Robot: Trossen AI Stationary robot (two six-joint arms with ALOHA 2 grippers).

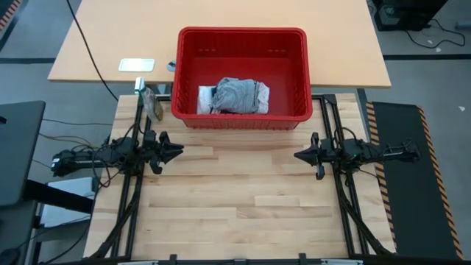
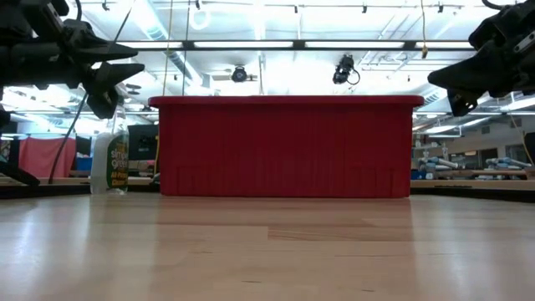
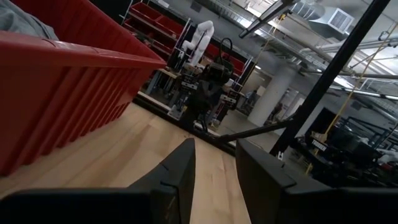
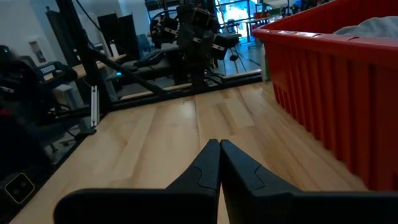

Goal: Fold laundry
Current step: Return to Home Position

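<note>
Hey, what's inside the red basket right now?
A grey cloth piece lies bunched in the red basket, with a white piece peeking out beside it. Whatever lies beneath them is covered and cannot be seen.

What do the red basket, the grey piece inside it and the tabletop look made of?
Red basket: likely moulded plastic, ribbed walls, slight sheen. Grey cloth: soft matte fabric, creased. Tabletop: pale wood planks, visible joints and grain, smooth, probably sealed.

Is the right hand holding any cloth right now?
No, the right hand is shut on nothing, and the crumpled grey cloth lies in the red plastic basket.
</note>
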